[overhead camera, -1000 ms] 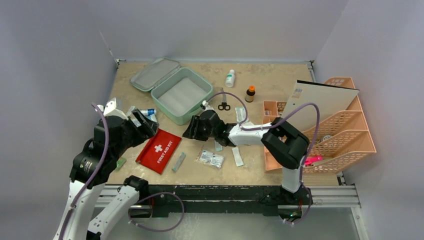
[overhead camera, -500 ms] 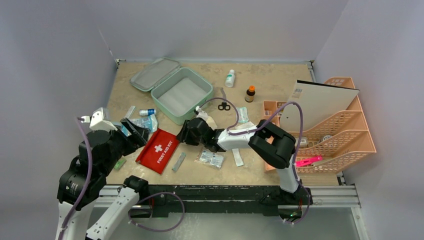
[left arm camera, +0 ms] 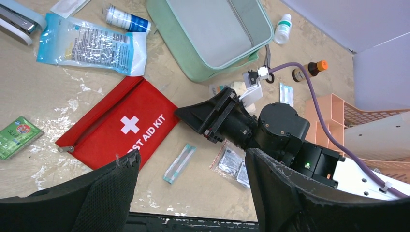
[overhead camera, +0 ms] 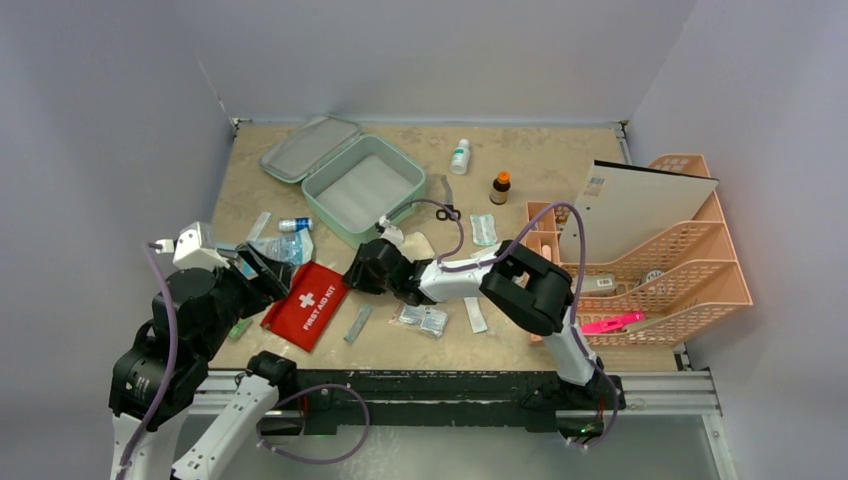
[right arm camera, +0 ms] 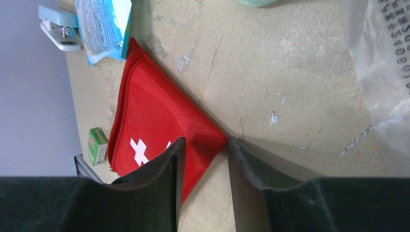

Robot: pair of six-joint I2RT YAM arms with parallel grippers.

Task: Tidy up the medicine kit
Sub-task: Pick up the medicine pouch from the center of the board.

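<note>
Tabletop point(right arm camera: 290, 96): right pincer point(right arm camera: 203, 145) astride pouch point(right arm camera: 159, 116) corner

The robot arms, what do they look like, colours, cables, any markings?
Both the left arm and right arm have chunky black joint housings joined by white links, and each trails a thin purple cable. The jaws are black and wedge-shaped. A small green light glows on the right arm. No lettering shows.

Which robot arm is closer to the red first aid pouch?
Right. The right end effector sits at the red pouch's corner, fingers open either side. The left end effector hangs higher, off its left edge.
</note>
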